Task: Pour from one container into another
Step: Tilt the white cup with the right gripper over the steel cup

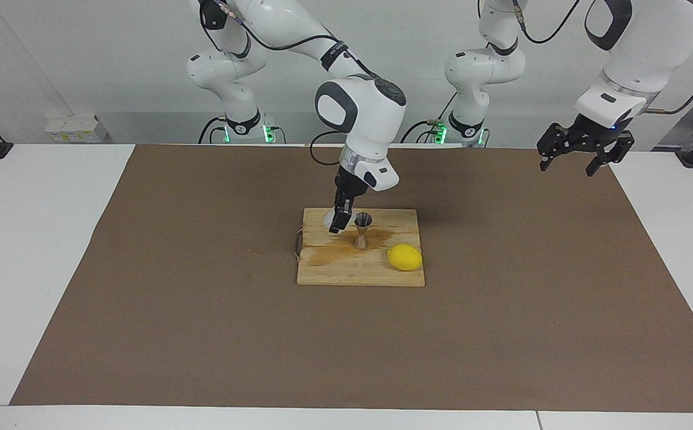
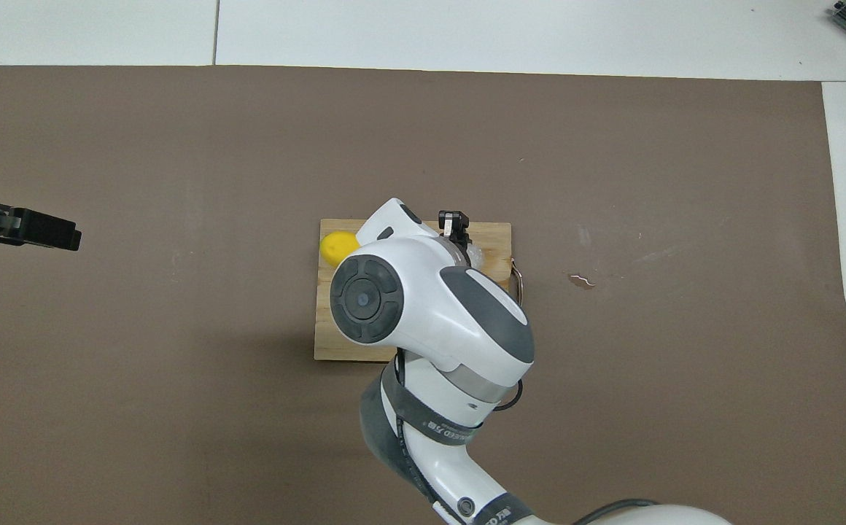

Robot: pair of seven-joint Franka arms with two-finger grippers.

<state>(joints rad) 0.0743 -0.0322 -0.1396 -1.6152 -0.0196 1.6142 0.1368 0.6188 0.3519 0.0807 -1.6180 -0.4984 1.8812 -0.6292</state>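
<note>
My right gripper is shut on the translucent whitish cup just above the wooden board. The hand leans over, and the cup is held close beside the rim of the grey metal hourglass jigger. The jigger stands upright on the middle of the board. In the overhead view only one black finger and a bit of the cup show past the right arm; the jigger is hidden under it. My left gripper hangs open and empty over the mat's edge at the left arm's end, waiting, and shows again as the left gripper at the frame's edge.
A yellow lemon lies on the board's corner toward the left arm's end, farther from the robots than the jigger. A wet stain darkens the board. A metal ring sticks out from the board's side. Brown mat surrounds it.
</note>
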